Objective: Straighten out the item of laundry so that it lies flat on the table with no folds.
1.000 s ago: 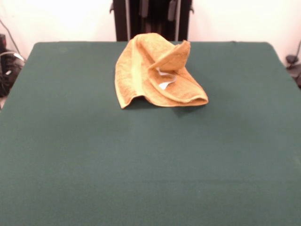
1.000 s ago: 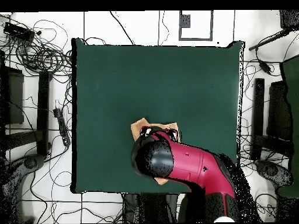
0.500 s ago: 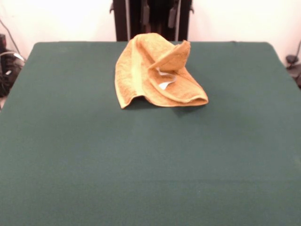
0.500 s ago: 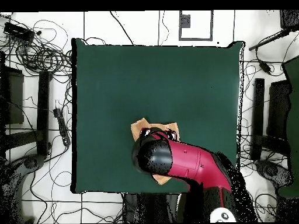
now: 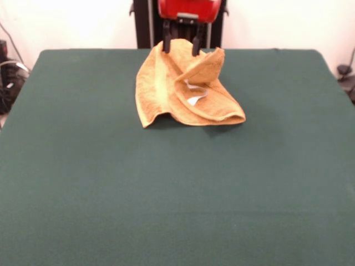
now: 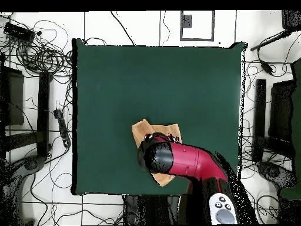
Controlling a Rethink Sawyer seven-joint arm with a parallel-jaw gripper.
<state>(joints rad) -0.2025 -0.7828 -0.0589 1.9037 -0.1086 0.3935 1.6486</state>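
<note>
- Above the towel's (image 5: 180, 88) raised fold, the gripper (image 5: 180, 47) is hanging with its two fingers (image 5: 166, 44) spread apart, holding nothing; each tip is still in the air well above the peak, probably lining up to pinch it.
- Seen overhead, the arm (image 6: 182, 162) is covering much of the towel (image 6: 143, 129), so contact cannot be judged there.
- Crumpled and folded over itself, the towel is lying toward the table's (image 5: 166, 194) robot-side edge, its white tag (image 5: 194, 100) showing inside a fold.
- Unfolding is likely calling for lifting that peak and drawing it outward.
</note>
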